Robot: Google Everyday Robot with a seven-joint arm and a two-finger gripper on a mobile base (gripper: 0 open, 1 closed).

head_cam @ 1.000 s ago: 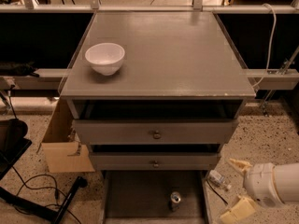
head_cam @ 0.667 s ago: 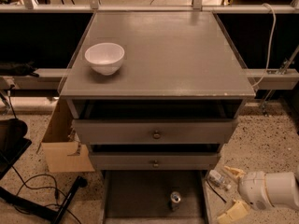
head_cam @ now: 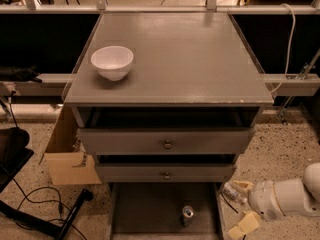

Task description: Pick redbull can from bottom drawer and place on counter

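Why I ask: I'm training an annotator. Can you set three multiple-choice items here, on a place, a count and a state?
1. Where is the redbull can? A) on the counter B) in the white bowl C) in the bottom drawer
2. How many round knobs are on the drawer fronts? A) two B) one C) four
3. How is the gripper? A) shut on the can B) open and empty C) resting on the counter
Answers: 1 C, the can stands upright on the drawer's floor; 2 A, one knob per front; 3 B, it hangs low, right of the drawer, fingers apart with nothing between them.
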